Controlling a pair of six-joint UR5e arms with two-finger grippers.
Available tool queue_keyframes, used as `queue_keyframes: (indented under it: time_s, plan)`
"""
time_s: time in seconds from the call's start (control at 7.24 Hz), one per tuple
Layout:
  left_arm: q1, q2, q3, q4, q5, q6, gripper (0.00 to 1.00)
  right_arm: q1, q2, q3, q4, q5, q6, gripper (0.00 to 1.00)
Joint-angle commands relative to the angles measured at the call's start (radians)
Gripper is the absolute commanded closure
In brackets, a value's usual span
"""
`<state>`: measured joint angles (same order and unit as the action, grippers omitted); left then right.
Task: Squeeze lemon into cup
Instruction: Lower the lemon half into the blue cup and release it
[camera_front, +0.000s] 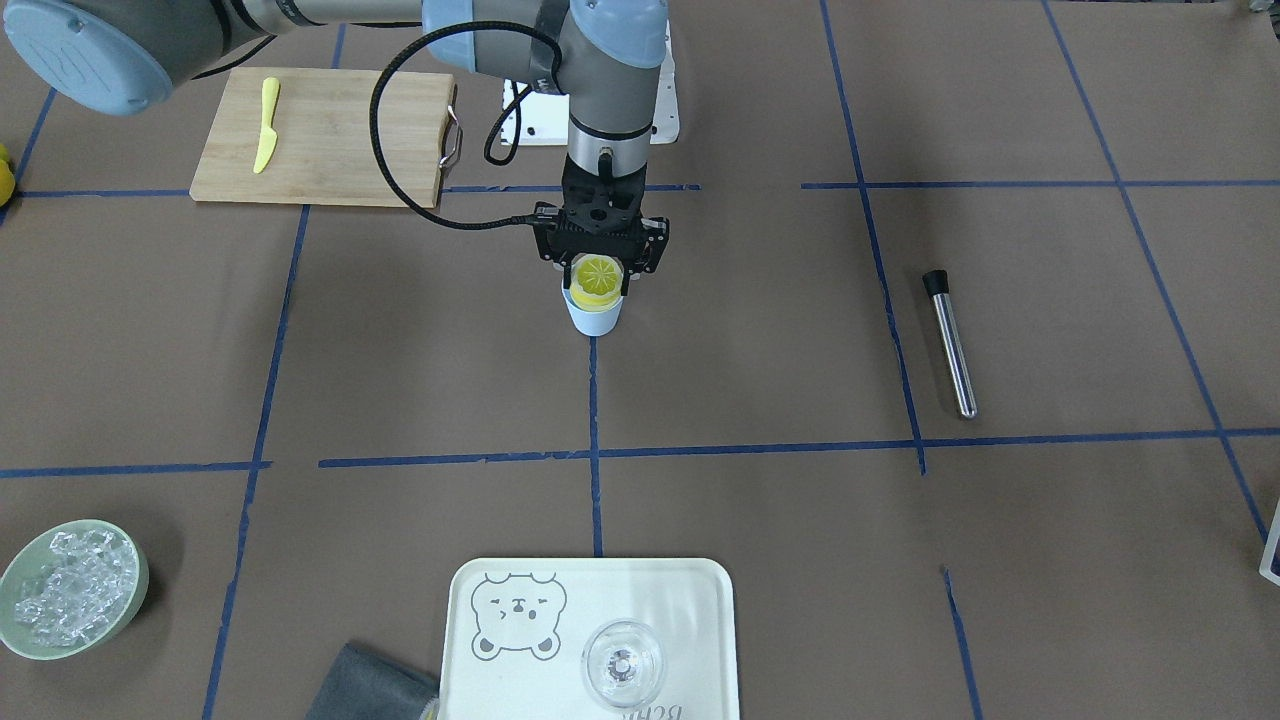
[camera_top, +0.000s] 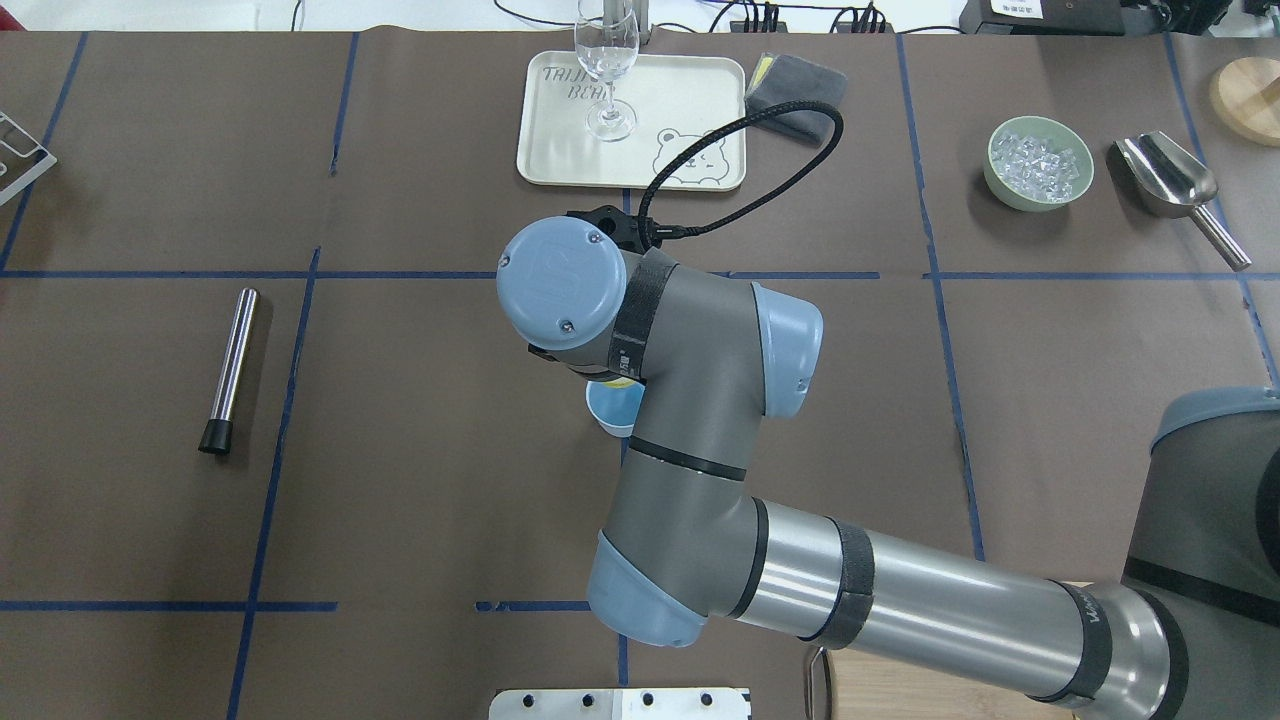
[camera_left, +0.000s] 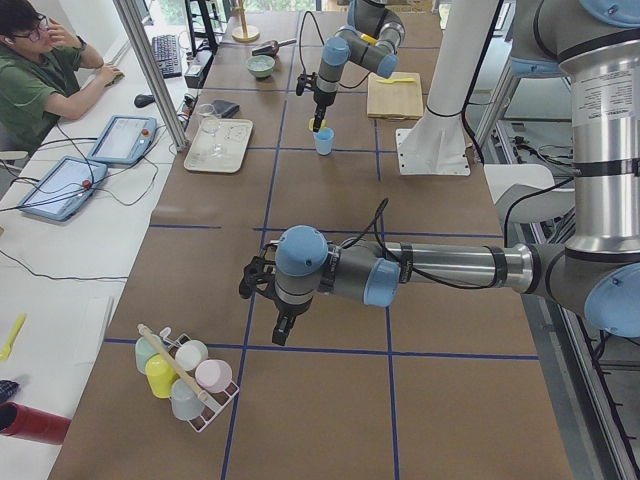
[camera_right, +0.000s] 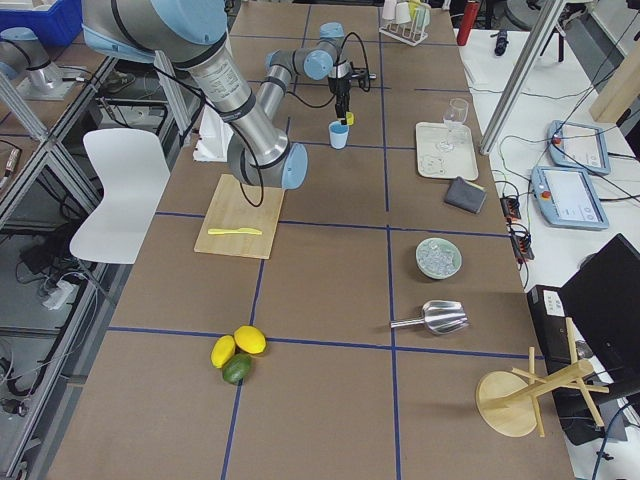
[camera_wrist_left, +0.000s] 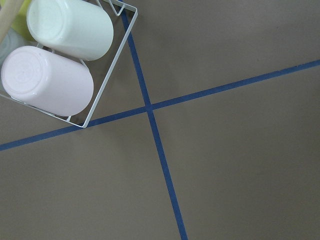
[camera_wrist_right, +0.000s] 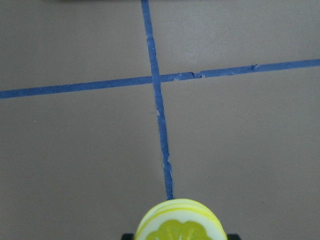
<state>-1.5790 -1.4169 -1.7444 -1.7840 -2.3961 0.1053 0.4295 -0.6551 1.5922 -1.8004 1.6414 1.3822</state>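
Observation:
My right gripper (camera_front: 600, 270) points straight down and is shut on the half lemon (camera_front: 598, 278), whose pale cut face with segment lines is turned toward the front-facing camera. The lemon hangs just above the mouth of the light blue cup (camera_front: 594, 315), which stands upright on the brown table. The lemon's top fills the bottom edge of the right wrist view (camera_wrist_right: 179, 226). In the overhead view my arm hides the lemon and most of the cup (camera_top: 612, 410). My left gripper (camera_left: 270, 305) hovers low over the table near a cup rack (camera_left: 185, 375); I cannot tell whether it is open or shut.
A wooden cutting board (camera_front: 330, 140) with a yellow-green knife (camera_front: 265, 125) lies behind the cup. A steel muddler (camera_front: 950, 345) lies to one side. A tray (camera_front: 690, 600) holds a clear glass (camera_front: 622, 662). A bowl of ice (camera_front: 70, 590) and a grey cloth (camera_front: 370, 685) sit nearby.

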Motion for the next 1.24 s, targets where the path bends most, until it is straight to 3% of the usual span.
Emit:
queue_keyframes:
  time_s: [0.0,0.28,0.41,0.55,0.69,0.83,1.1]
  plan:
    - [-0.001,0.0,0.002,0.0,0.0,-0.001,0.0,-0.015,-0.003,0.0,0.003,0.001,0.001,1.0]
    - [0.001,0.0,0.002,0.0,0.0,0.001,0.0,-0.017,-0.006,0.002,0.003,0.001,0.0,1.0]
    - [0.001,0.0,0.002,0.0,0.0,-0.001,0.0,-0.017,-0.014,0.002,0.003,0.003,0.0,0.82]
    - [0.001,0.0,0.002,0.0,0.0,0.001,0.0,-0.017,-0.021,0.006,0.004,0.003,-0.002,0.4]
    - [0.001,0.0,0.002,0.0,0.0,-0.001,0.0,-0.017,-0.034,0.014,0.004,0.003,-0.002,0.06]
    - [0.001,0.0,0.002,0.0,0.0,-0.001,0.0,-0.017,-0.034,0.023,0.004,0.003,-0.002,0.0]
    - [0.001,0.0,0.003,0.0,0.0,-0.001,0.0,-0.017,-0.034,0.031,0.004,0.003,-0.002,0.0]
